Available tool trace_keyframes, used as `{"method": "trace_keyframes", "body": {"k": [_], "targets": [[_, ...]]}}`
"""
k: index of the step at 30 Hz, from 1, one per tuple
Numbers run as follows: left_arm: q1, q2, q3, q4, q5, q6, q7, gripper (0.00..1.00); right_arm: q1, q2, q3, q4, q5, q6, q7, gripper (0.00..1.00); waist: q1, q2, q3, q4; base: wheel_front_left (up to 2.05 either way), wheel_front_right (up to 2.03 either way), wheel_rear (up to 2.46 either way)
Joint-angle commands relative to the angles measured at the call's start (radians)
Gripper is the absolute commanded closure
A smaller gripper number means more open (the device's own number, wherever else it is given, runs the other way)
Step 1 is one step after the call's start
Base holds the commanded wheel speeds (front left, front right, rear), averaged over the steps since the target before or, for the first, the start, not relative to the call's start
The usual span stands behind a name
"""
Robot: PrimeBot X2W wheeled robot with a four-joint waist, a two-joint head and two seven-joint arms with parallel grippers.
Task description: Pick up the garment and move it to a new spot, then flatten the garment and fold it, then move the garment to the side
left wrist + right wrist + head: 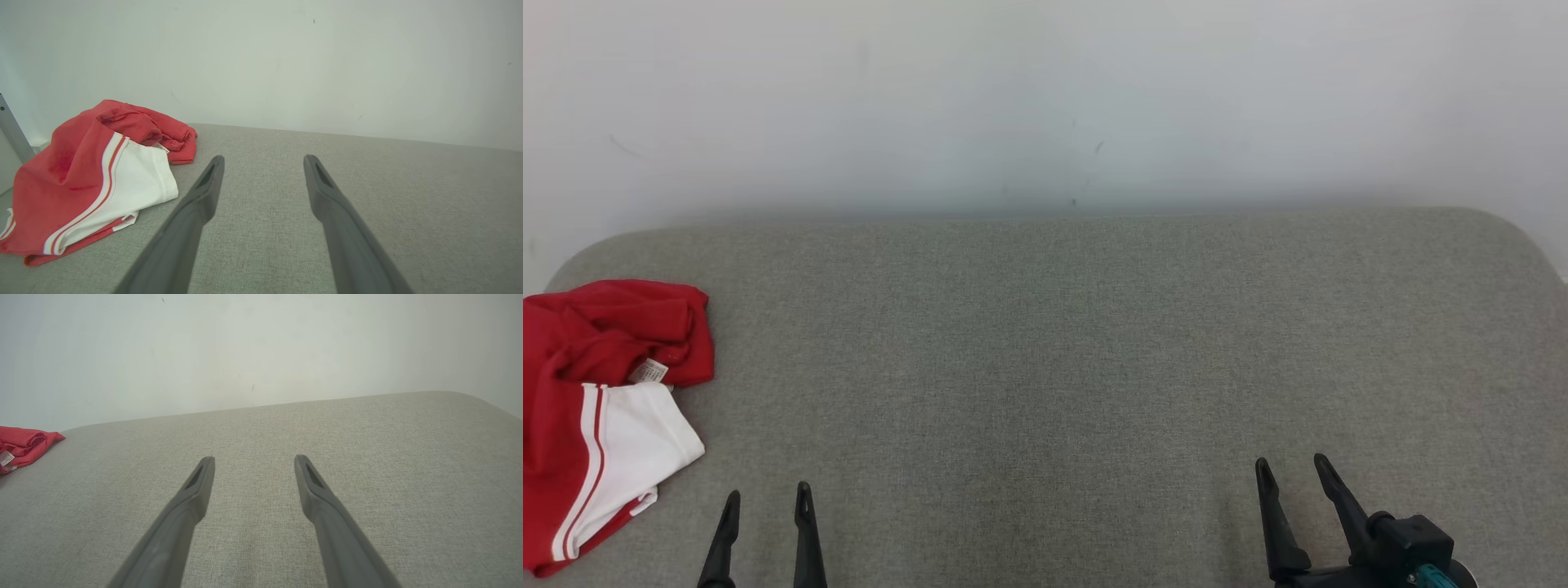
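The garment [600, 408], bright red with a white panel, red-and-white stripe trim and a small white label, lies crumpled at the far left of the grey cushion. The left wrist view has the garment [90, 183] to the left of the fingers, and the right wrist view catches a red corner of the garment [22, 447] at its left edge. My left gripper [768, 494] stands open at the lower left, just right of the garment and apart from it, also seen as the left gripper [263, 159]. My right gripper [1292, 464] stands open at the lower right, far from the cloth, its gap empty in the right gripper [253, 459] own view.
The grey fabric cushion [1054, 367] spans the whole width and ends at a pale wall [1045, 98] behind. Its corners are rounded at the back left and back right. A metal bar [12, 130] stands left of the garment.
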Motion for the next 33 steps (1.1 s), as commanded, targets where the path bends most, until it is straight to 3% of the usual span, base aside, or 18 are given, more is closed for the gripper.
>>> {"method": "trace_keyframes", "body": {"k": [1, 20, 33], "targets": [[0.013, -0.001, 0.006, -0.008, 0.019, 0.001, -0.005, 0.0, 0.005, -0.003, 0.004, -0.005, -0.02, 0.003, -0.01, 0.0, 0.0, 0.0, 0.0, -0.001, 0.0, 0.0, 0.0], [0.033, -0.024, 0.06, -0.011, 0.154, -0.025, -0.02, 0.0, 0.033, -0.002, -0.009, -0.009, -0.109, 0.004, -0.065, 0.0, 0.0, 0.0, 0.007, -0.015, 0.0, 0.0, 0.0], [0.026, -0.031, 0.08, -0.003, 0.145, -0.044, -0.02, 0.0, 0.036, -0.002, -0.011, -0.004, -0.088, 0.003, -0.063, 0.0, 0.0, 0.0, 0.01, -0.014, 0.0, 0.0, 0.0]]}}
